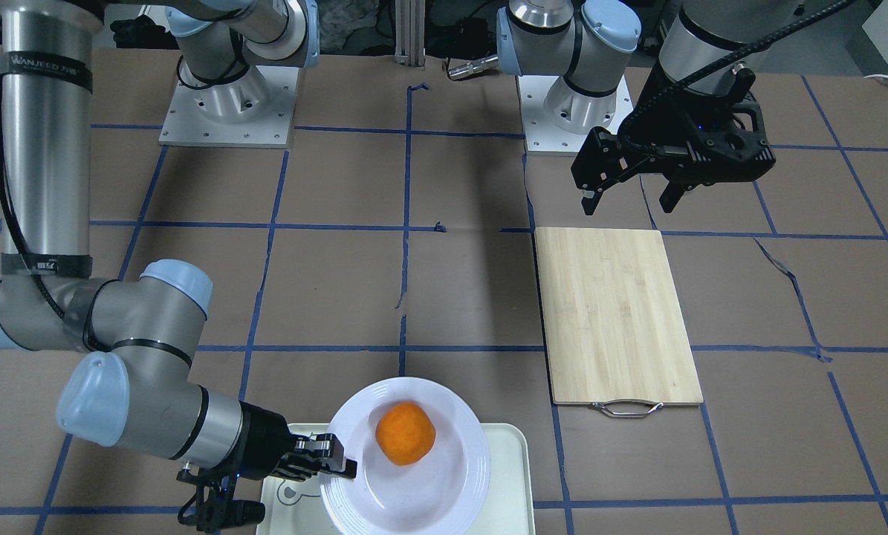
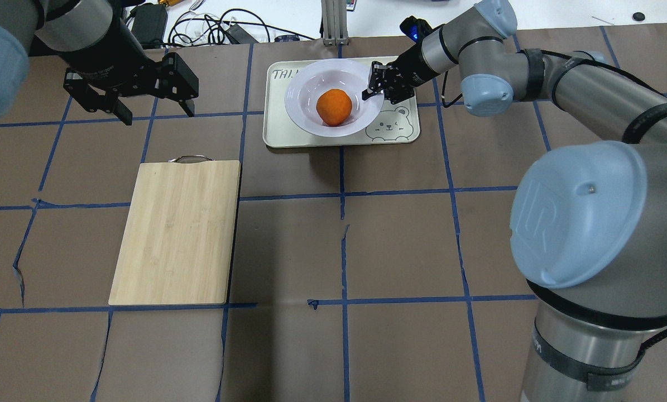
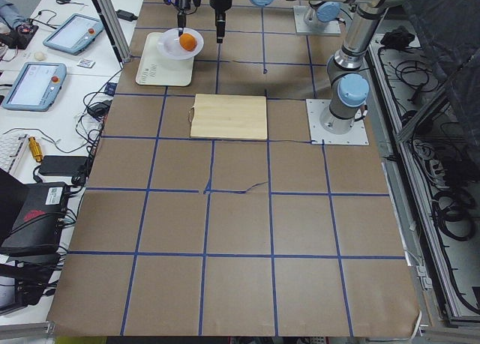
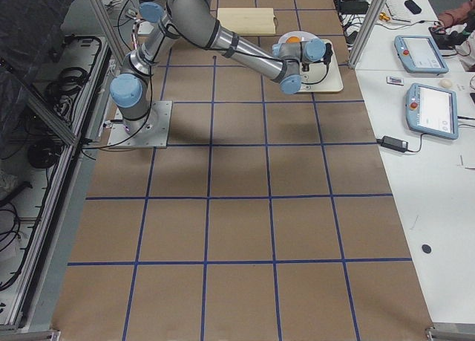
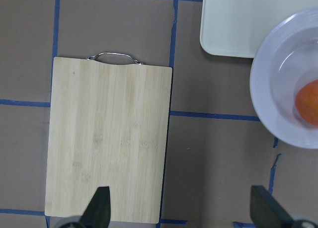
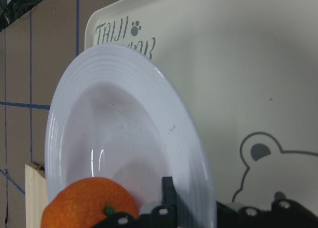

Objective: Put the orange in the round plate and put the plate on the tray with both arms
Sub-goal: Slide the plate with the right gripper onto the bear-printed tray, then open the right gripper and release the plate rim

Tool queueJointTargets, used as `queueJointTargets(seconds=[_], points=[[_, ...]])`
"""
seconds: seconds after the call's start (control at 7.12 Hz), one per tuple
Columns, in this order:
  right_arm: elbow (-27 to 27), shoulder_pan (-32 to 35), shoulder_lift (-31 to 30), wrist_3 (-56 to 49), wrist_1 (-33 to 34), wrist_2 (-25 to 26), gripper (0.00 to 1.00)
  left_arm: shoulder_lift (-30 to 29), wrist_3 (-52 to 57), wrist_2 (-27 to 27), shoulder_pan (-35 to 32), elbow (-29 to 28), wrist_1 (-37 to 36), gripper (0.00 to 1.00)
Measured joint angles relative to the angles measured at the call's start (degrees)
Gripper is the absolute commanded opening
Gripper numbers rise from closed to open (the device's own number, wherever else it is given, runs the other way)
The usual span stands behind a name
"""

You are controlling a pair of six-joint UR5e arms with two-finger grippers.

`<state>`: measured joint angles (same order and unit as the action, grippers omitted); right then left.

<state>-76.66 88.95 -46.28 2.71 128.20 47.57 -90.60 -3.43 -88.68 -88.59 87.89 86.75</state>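
The orange [image 1: 405, 432] [image 2: 334, 107] lies in the sunken centre of the white round plate [image 1: 444, 490] [image 2: 311, 84]. The plate sits over the pale tray [image 1: 507, 475] [image 2: 400, 131] with the bear drawing, overhanging its edge and tilted in the right wrist view. My right gripper [image 1: 339, 462] [image 2: 375, 92] [image 6: 191, 210] is shut on the plate's rim, one finger inside the rim and one under it. My left gripper [image 1: 629, 204] [image 2: 158, 114] [image 5: 181, 210] hangs open and empty, apart from the plate, above the table near the cutting board.
A bamboo cutting board [image 2: 177, 231] [image 1: 618, 316] with a metal handle lies on the left arm's side. Tablets [image 4: 419, 51] and cables lie on the white bench beyond the tray. Both arm bases [image 1: 228, 104] stand at the table's robot side.
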Motion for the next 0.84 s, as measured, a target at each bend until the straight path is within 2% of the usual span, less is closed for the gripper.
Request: queueJointTargets(seconds=[0.28, 0.56, 0.84], points=[[3.77, -0.17, 3.36, 0.52, -0.46, 1.22, 0.0, 0.06, 0.0, 0.0, 0.0, 0.0, 0.0, 1.0], [4.9, -0.32, 4.93, 0.71, -0.48, 1.21, 0.0, 0.07, 0.0, 0.0, 0.0, 0.01, 0.0, 1.0], [4.84, -0.35, 5.59, 0.74, -0.4, 1.15, 0.8, 0.07, 0.0, 0.0, 0.0, 0.0, 0.0, 1.0]])
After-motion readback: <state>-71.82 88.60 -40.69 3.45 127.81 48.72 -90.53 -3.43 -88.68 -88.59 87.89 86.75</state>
